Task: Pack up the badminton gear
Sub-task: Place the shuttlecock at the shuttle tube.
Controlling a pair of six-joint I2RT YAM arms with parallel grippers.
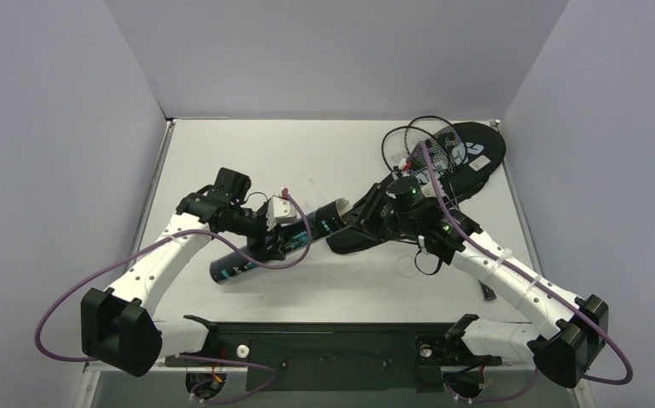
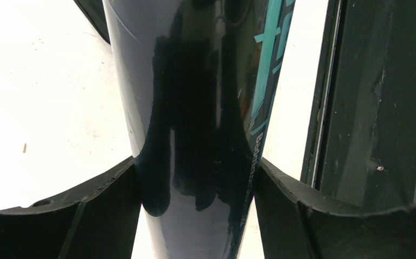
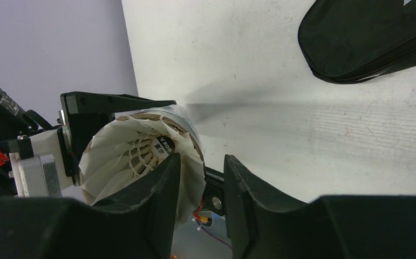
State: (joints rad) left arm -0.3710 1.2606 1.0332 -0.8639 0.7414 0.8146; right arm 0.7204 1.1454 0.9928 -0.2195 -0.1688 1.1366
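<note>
The long black teal-printed tube (image 1: 260, 253) lies slanted across the table's middle, its open end pointing right. My left gripper (image 1: 277, 240) is shut on its middle; in the left wrist view both fingers press the tube (image 2: 195, 81) on either side of the left gripper (image 2: 197, 167). My right gripper (image 1: 364, 212) is at the open end, jaws apart. In the right wrist view a white feather shuttlecock (image 3: 135, 145) sits in the tube mouth, its skirt edge between the right gripper (image 3: 201, 164) fingers. Two rackets (image 1: 413, 140) lie on the black bag (image 1: 472, 153) at the back right.
The bag's narrow end (image 3: 367, 38) reaches toward the middle of the table, under the right wrist. A small dark object (image 1: 487, 293) lies by the right arm. A black rail (image 1: 324, 344) runs along the near edge. Grey walls enclose the table.
</note>
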